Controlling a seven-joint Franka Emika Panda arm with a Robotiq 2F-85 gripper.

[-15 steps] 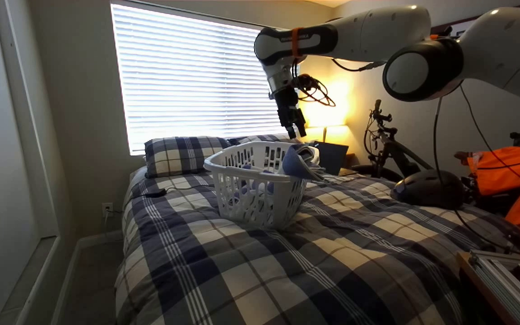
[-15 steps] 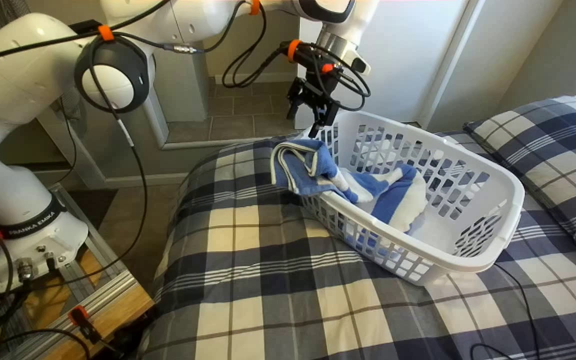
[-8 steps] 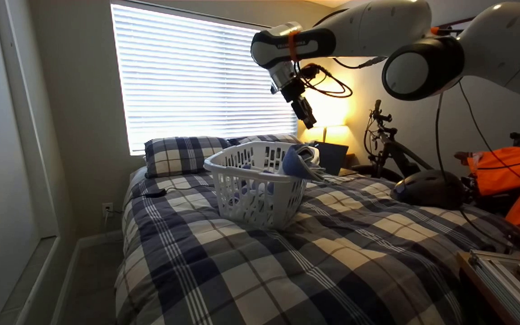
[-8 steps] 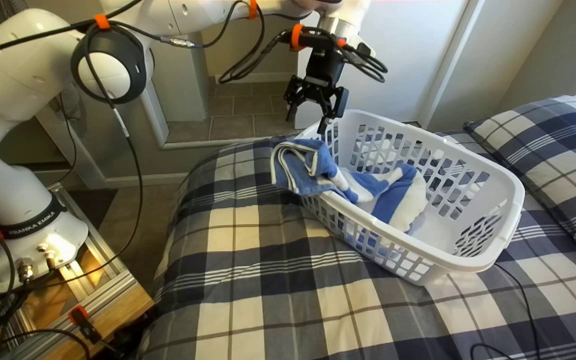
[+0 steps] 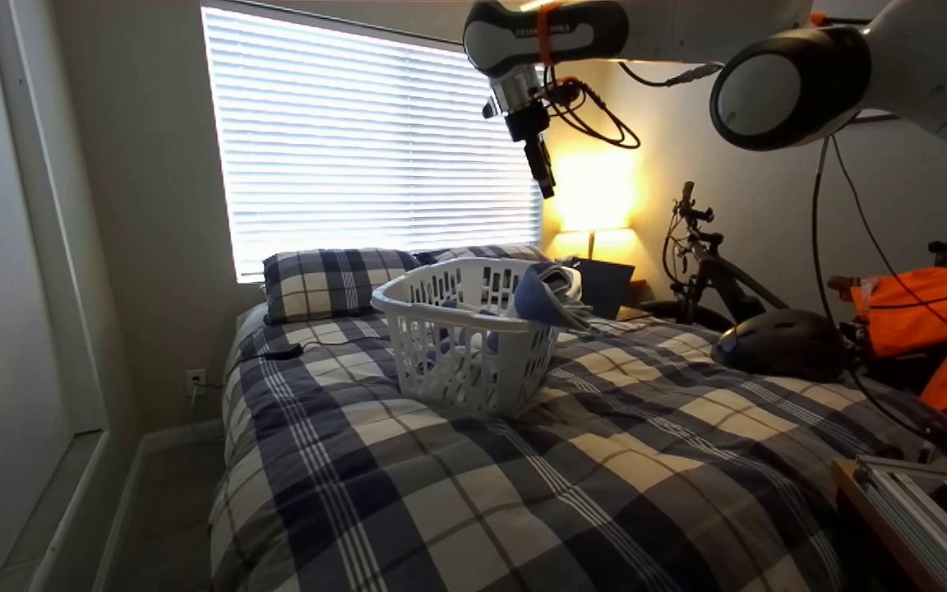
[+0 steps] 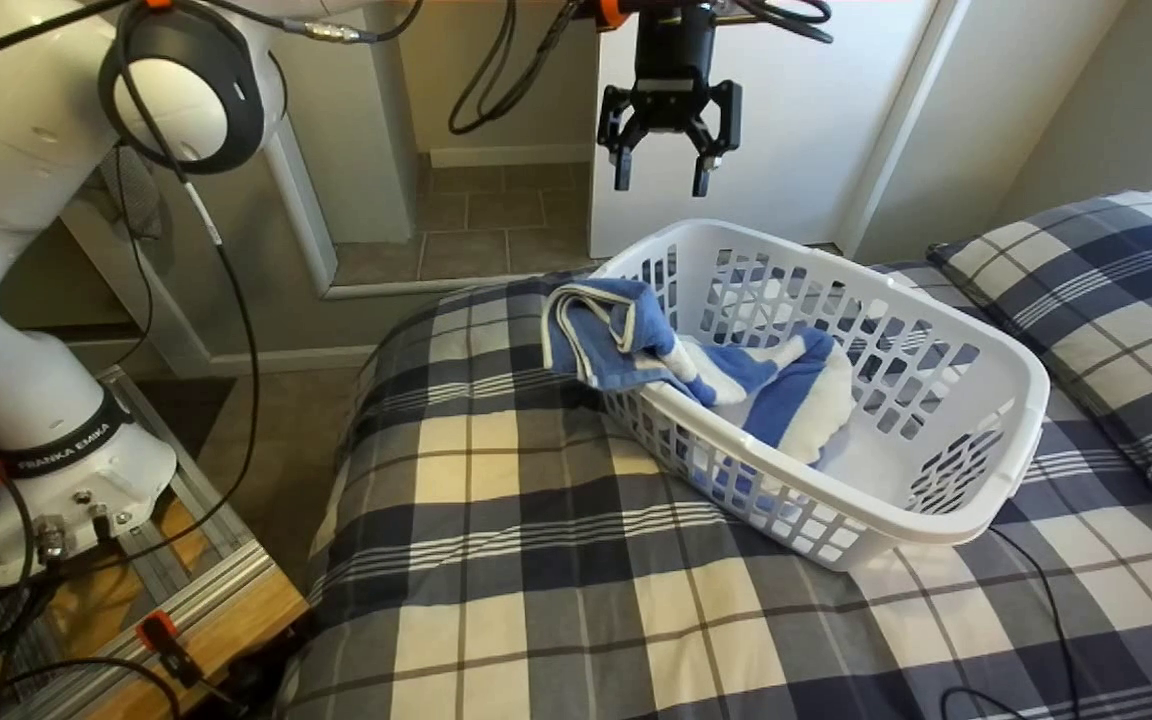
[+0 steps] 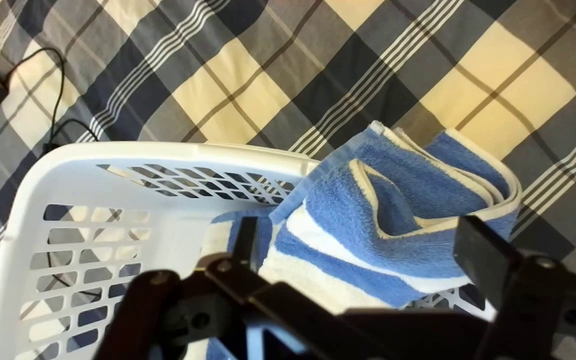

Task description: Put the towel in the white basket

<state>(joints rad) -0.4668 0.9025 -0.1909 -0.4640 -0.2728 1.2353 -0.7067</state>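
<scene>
The white basket stands upright on the bed in both exterior views point(image 5: 441, 314) point(image 6: 936, 525); the wrist view shows its rim point(image 7: 143, 150). The blue towel with pale stripes lies partly inside the basket and partly over its rim, in both exterior views point(image 5: 539, 298) point(image 6: 616, 330). Its folded end hangs outside above the bedspread. The towel also shows in the wrist view point(image 7: 368, 220), beyond the fingers. My gripper point(image 6: 662, 180) is open and empty, pointing down above the basket's end near the towel. It hangs well above the rim in an exterior view point(image 5: 547, 193) and touches nothing.
The plaid bedspread point(image 6: 556, 600) lies under the basket. Plaid pillows point(image 5: 334, 284) are at the head of the bed. A thin black cable point(image 6: 1046, 590) runs beside the basket. A lamp point(image 5: 597, 197), a bicycle point(image 5: 712, 263) and a dark helmet point(image 5: 778, 344) stand to one side.
My gripper has risen away from the towel and basket and turned, and its open fingers now show side by side. The towel and basket have not moved.
</scene>
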